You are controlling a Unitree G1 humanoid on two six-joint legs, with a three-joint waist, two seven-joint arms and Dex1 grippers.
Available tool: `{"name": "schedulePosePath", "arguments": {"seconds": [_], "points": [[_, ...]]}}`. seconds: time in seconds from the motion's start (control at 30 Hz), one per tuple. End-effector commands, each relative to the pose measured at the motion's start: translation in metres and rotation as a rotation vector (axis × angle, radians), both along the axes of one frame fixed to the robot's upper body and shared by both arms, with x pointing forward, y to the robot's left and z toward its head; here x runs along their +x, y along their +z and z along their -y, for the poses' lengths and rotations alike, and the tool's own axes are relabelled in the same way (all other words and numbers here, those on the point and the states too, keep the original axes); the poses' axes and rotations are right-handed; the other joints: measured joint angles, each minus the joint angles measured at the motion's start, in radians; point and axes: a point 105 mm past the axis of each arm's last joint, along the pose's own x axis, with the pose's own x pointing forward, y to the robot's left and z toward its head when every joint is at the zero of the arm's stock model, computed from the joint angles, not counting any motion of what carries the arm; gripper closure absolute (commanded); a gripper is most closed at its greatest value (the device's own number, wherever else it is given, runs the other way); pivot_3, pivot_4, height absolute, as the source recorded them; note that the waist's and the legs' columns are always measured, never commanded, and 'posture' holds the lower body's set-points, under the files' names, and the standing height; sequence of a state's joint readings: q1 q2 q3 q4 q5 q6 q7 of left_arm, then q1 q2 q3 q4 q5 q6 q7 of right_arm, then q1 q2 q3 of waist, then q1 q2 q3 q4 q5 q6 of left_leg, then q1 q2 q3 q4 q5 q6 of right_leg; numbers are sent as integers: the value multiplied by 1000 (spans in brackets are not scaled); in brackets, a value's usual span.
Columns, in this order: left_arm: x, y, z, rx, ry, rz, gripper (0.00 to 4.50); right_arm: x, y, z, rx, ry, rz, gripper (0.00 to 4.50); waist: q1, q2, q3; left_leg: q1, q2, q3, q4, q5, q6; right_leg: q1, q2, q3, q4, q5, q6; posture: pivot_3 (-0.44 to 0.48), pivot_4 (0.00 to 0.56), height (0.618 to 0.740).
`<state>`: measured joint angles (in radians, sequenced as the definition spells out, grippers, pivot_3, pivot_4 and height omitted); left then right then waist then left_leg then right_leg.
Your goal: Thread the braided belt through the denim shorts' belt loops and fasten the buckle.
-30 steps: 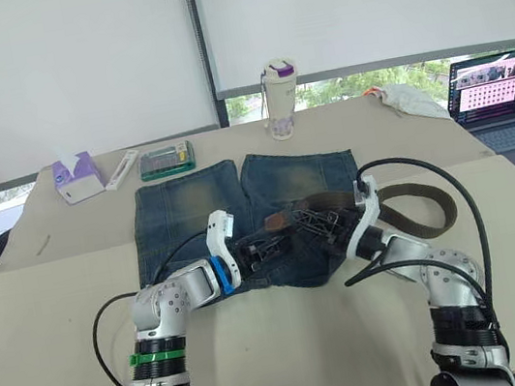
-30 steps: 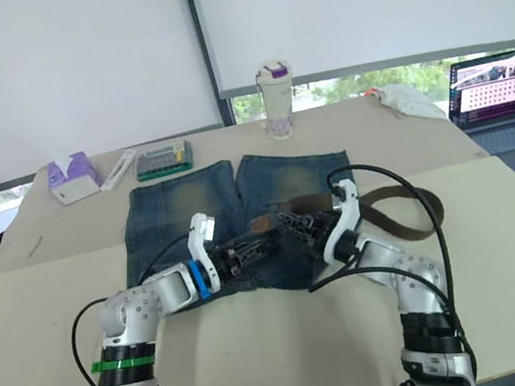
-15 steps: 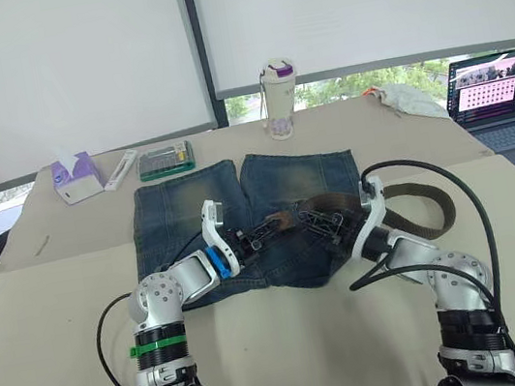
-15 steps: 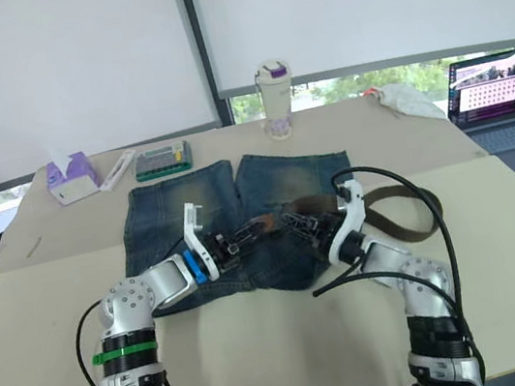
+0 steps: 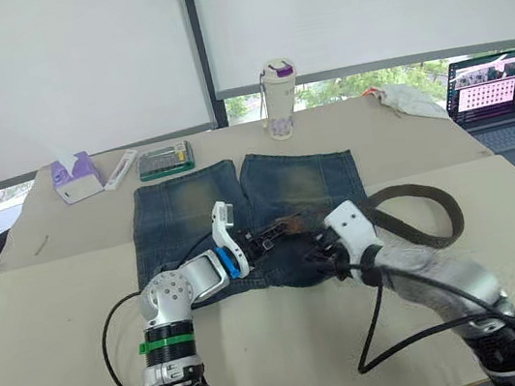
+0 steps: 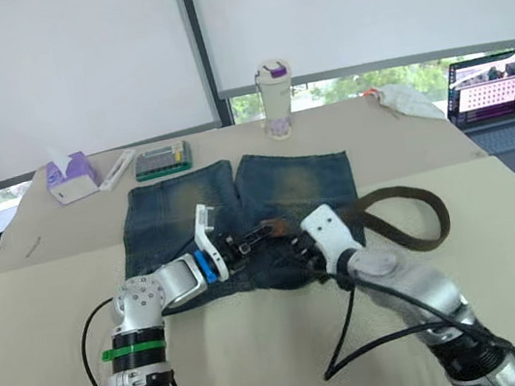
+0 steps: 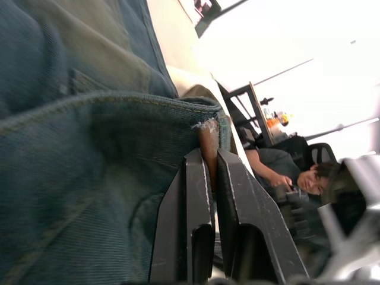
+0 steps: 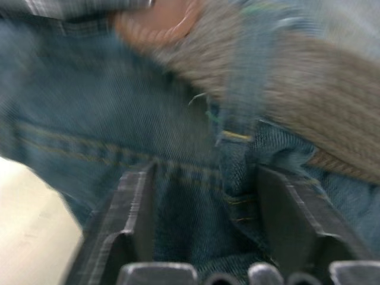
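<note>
The denim shorts (image 5: 182, 210) lie flat mid-table, waistband toward me. The braided belt (image 5: 445, 210) arcs over the table to their right and runs back into the waistband. My left gripper (image 5: 281, 232) reaches in at the waistband; in the left wrist view it (image 7: 208, 157) is shut on the belt's brown tip (image 7: 208, 139), which sticks out over the denim edge (image 7: 119, 107). My right gripper (image 5: 318, 252) sits close beside it at the waistband. It (image 8: 205, 172) stands open astride a belt loop (image 8: 234, 119), with the belt (image 8: 309, 101) passing under that loop. The buckle is hidden.
At the table's far side stand a bottle (image 5: 280, 99), a green box (image 5: 166, 158), a tissue box (image 5: 77, 177) and a white cloth (image 5: 409, 98). An open laptop (image 5: 502, 95) sits at the far right. A person (image 7: 285, 172) is seated off to the right.
My left gripper has shut on the belt's tip. My right gripper has opened, let go of the belt, and the arm has swung in lower at the waistband.
</note>
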<state>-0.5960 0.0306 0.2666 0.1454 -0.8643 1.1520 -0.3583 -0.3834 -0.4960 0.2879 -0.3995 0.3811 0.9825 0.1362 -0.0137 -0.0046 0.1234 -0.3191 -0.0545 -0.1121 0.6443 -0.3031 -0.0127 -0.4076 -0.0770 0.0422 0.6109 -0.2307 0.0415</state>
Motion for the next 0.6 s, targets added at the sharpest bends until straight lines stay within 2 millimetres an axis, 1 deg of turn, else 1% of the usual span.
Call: {"name": "schedulePosePath", "arguments": {"seconds": [0.03, 0.07, 0.1, 0.17, 0.27, 0.33, 0.4, 0.43, 0.5, 0.53, 0.6], "points": [[1, 19, 1, -12, -6, 75, 4500, 15, 14, 9, -1, -89, 98, 3198, 1, 0, 0, 0, 0, 0, 0, 0, 0, 0, 0, 0, 0, 0, 0, 0, 150, 740], [1, 19, 0, -11, -5, 77, 4500, 16, 15, 10, 13, -102, 102, 3464, 1, 0, 0, 0, 0, 0, 0, 0, 0, 0, 0, 0, 0, 0, 0, 0, 150, 740], [2, 19, -4, -1, 3, 79, 4500, 17, 16, 14, 24, -116, 109, 3892, 1, 0, 0, 0, 0, -1, 0, 0, 0, 0, 0, 0, 0, 0, 0, 0, 150, 740], [3, 17, -12, 16, 16, 79, 4500, 18, 17, 19, 32, -130, 113, 4466, 1, 0, 0, 0, 0, -1, 0, 0, 0, 0, 0, 0, 0, 0, 0, 0, 150, 740], [8, 17, -50, 45, 93, 74, 4500, 19, 22, 38, 80, -192, 100, 4466, -1, 0, 0, 0, 0, -1, 0, 0, 0, 0, 0, 0, 0, 0, 0, 0, 150, 740], [11, 15, -77, 59, 157, 52, 4500, 20, 25, 55, 96, -245, 100, 4466, -3, 0, 0, 0, 0, -1, 0, 0, 0, -1, 1, 0, 0, 0, 0, 0, 150, 740], [8, 10, -104, 72, 204, 7, 4500, 21, 30, 76, 121, -314, 101, 4466, -1, 0, 0, 0, 0, -1, -1, 0, 0, -2, 1, 0, 1, 0, 0, 0, 150, 740], [5, 9, -112, 71, 212, -8, 4500, 21, 32, 84, 123, -341, 105, 4466, -1, 0, 0, 0, 0, -1, -1, 0, 1, -2, 1, 0, 1, 0, 0, 0, 150, 740], [-3, 9, -121, 54, 216, -29, 4500, 20, 35, 95, 110, -364, 115, 4466, 7, 0, 0, 0, -1, -2, -1, -1, 2, -2, -1, 0, 0, 0, 0, 0, 150, 740], [-7, 8, -122, 35, 207, -45, 4500, 16, 36, 90, 135, -318, 100, 4466, 14, 0, 0, 0, -1, -2, -1, -1, 3, -2, -1, 0, 0, 0, 0, 0, 150, 740], [-15, 9, -115, -2, 163, -59, 4500, -3, 40, 64, 206, -117, 38, 4466, 22, -1, 0, -1, -1, -2, 0, -4, 7, -1, -2, -1, 0, 1, 1, 0, 150, 740]]}}
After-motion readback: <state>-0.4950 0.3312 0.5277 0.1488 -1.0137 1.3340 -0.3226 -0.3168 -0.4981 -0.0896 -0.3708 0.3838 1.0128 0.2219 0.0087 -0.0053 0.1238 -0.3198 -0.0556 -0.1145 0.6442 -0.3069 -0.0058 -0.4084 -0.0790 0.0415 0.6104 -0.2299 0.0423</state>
